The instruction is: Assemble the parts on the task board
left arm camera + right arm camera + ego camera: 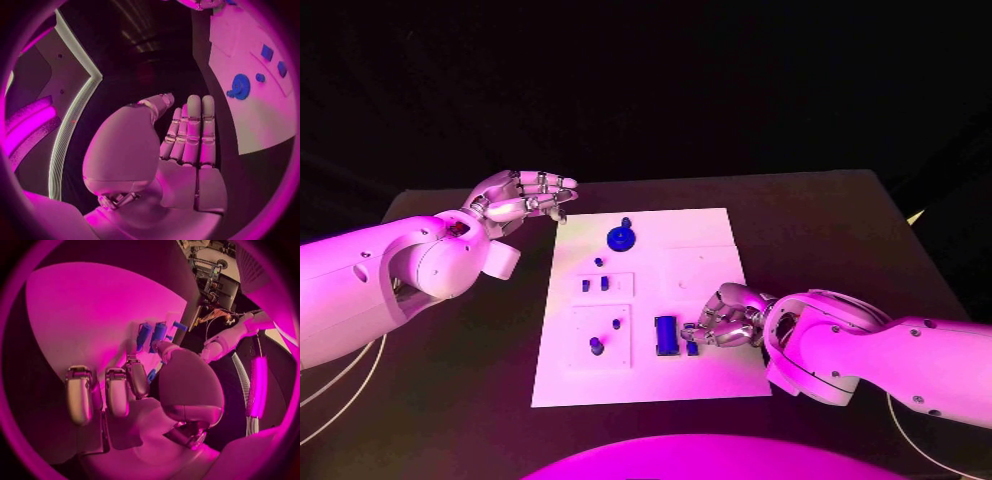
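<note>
Head view: a white task board [678, 385] is seen lying in the middle of a black worktop [834, 220]. On the board, a round blue gear [622, 237] is placed toward 12 o'clock, two small blue parts [594, 285] sit near the centre left, a small peg [597, 346] stands at about 8 o'clock, and a tall blue block [666, 334] stands at about 5 o'clock, with a smaller blue piece [692, 348] just beside it.

The right hand [723, 319] is held well above the board at 4 o'clock, its fingers curled over the smaller blue piece. Whether the piece is actually pinched cannot be told from this view. The left hand [524, 197] is held above the worktop just off the board's 11 o'clock corner, its fingers loosely curled around nothing.

In the right wrist view, the right hand's fingertips [164, 346] are shown above upright blue parts [152, 335] on the board [81, 305].

In the left wrist view, the left hand [187, 145] is shown with fingers straight and side by side, holding nothing, and the gear [240, 86] is seen on the board [262, 125] beyond it.
</note>
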`<state>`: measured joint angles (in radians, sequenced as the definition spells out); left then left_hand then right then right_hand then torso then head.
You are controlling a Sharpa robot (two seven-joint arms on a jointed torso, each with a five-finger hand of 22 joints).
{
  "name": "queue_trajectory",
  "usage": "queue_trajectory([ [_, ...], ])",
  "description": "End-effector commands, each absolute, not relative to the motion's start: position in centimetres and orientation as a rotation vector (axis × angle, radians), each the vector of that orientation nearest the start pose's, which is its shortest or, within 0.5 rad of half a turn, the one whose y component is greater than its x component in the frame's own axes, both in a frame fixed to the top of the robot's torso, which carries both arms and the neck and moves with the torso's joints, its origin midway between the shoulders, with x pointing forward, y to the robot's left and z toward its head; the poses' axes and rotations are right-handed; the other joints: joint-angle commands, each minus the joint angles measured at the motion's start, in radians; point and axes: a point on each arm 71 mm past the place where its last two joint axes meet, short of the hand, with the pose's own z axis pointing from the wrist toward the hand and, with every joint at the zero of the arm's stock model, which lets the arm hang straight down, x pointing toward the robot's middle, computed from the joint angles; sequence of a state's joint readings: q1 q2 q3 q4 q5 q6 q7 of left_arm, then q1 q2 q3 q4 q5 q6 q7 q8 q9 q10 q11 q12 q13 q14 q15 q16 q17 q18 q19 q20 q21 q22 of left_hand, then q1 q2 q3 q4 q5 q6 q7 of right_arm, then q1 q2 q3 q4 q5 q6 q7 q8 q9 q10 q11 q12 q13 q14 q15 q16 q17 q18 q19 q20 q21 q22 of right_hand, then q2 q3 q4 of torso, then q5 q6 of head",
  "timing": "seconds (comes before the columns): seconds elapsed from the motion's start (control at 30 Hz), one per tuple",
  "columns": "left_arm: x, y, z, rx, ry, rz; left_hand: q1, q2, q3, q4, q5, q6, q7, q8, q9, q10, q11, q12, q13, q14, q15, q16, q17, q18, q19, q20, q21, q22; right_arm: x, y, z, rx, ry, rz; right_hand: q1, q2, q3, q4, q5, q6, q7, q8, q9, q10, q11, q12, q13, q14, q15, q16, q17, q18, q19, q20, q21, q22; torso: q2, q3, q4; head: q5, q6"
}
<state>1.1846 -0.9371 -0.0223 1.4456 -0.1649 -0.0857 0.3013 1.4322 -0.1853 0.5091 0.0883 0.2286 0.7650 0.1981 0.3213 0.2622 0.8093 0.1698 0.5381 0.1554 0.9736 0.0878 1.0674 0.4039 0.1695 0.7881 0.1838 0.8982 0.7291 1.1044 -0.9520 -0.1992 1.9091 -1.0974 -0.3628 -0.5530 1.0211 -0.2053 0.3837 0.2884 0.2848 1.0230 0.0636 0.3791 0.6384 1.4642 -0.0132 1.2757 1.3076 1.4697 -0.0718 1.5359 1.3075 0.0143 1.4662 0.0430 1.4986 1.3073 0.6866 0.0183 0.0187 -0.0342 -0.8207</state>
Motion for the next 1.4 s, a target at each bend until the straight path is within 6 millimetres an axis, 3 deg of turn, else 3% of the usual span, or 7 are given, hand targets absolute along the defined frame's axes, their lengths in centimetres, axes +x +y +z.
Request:
queue_trajectory([
  [0.03,49.3,26.5,-18.6,-0.978,1.596,-1.518,-0.008,0.000,0.002,0.006,-0.001,-0.007,0.042,0.004,-0.001,-0.004,0.000,0.003,-0.001,-0.006,0.004,0.004,-0.001,0.014,0.001,0.005,-0.007,-0.001,35.7,-17.2,-26.4,0.341,2.210,0.610,-0.010,0.001,-0.009,0.000,0.000,0.007,0.000,-0.006,0.002,0.024,0.003,-0.002,0.126,0.087,0.001,0.001,0.198,0.001,0.073,-0.003,-0.001,0.243,0.000,0.0005,-0.0001,0.001,-0.002],
  [0.2,49.3,26.6,-18.6,-0.979,1.596,-1.516,-0.008,0.000,0.002,0.006,-0.001,-0.007,0.042,0.004,-0.001,-0.004,0.000,0.003,-0.001,-0.006,0.004,0.004,-0.001,0.014,0.001,0.005,-0.007,-0.001,35.5,-17.5,-26.4,0.325,2.223,0.614,0.039,-0.004,-0.028,-0.017,-0.024,0.005,0.000,-0.007,0.005,0.024,0.002,-0.003,0.126,0.087,0.000,0.001,0.198,0.001,0.073,-0.003,0.000,0.243,0.000,0.0001,-0.0004,0.002,-0.001],
  [0.33,49.3,26.6,-18.6,-0.976,1.597,-1.513,-0.010,0.000,0.002,0.007,-0.001,-0.008,0.042,0.005,-0.002,-0.005,0.001,0.004,-0.002,-0.006,0.005,0.005,-0.001,0.013,0.002,0.005,-0.008,-0.002,35.3,-17.8,-26.4,0.308,2.236,0.623,0.087,-0.010,-0.050,-0.025,-0.083,0.004,0.001,-0.011,0.007,0.024,0.003,-0.004,0.126,0.087,0.001,0.001,0.199,0.001,0.073,-0.003,-0.002,0.243,-0.001,0.0001,-0.0005,0.004,-0.001],
  [0.57,49.3,26.7,-18.6,-0.973,1.597,-1.509,-0.010,0.000,0.002,0.007,-0.001,-0.008,0.042,0.005,-0.002,-0.005,0.001,0.004,-0.002,-0.006,0.005,0.005,-0.001,0.013,0.002,0.005,-0.008,-0.002,34.6,-18.3,-26.3,0.289,2.258,0.634,0.111,-0.014,-0.077,-0.019,-0.131,0.004,0.002,-0.014,0.007,0.023,0.004,-0.005,0.126,0.087,0.002,0.001,0.198,0.001,0.073,-0.002,0.000,0.243,-0.001,0.0007,-0.0012,0.004,0.000],
  [1.03,49.3,26.7,-18.6,-0.972,1.597,-1.509,-0.010,0.000,0.002,0.007,-0.001,-0.008,0.042,0.005,-0.002,-0.005,0.001,0.004,-0.002,-0.006,0.005,0.005,-0.001,0.013,0.002,0.005,-0.008,-0.002,34.4,-18.3,-26.5,0.262,2.269,0.632,0.114,-0.014,-0.084,-0.014,-0.141,0.005,0.002,-0.015,0.007,0.023,0.004,-0.005,0.126,0.087,0.002,0.001,0.199,0.001,0.073,-0.002,0.000,0.243,0.000,0.0001,0.0002,0.002,-0.002],
  [1.4,49.3,26.7,-18.6,-0.968,1.603,-1.507,-0.010,0.000,0.002,0.007,-0.001,-0.008,0.042,0.005,-0.002,-0.005,0.001,0.004,-0.002,-0.006,0.005,0.005,-0.001,0.013,0.002,0.005,-0.008,-0.002,35.5,-18.2,-27.2,0.260,2.255,0.598,0.126,0.005,-0.087,-0.008,-0.137,0.010,0.000,-0.014,0.008,0.025,0.003,0.000,0.128,0.088,0.001,0.003,0.202,0.000,0.075,-0.002,0.003,0.244,0.000,0.0004,0.0008,0.004,-0.002],
])
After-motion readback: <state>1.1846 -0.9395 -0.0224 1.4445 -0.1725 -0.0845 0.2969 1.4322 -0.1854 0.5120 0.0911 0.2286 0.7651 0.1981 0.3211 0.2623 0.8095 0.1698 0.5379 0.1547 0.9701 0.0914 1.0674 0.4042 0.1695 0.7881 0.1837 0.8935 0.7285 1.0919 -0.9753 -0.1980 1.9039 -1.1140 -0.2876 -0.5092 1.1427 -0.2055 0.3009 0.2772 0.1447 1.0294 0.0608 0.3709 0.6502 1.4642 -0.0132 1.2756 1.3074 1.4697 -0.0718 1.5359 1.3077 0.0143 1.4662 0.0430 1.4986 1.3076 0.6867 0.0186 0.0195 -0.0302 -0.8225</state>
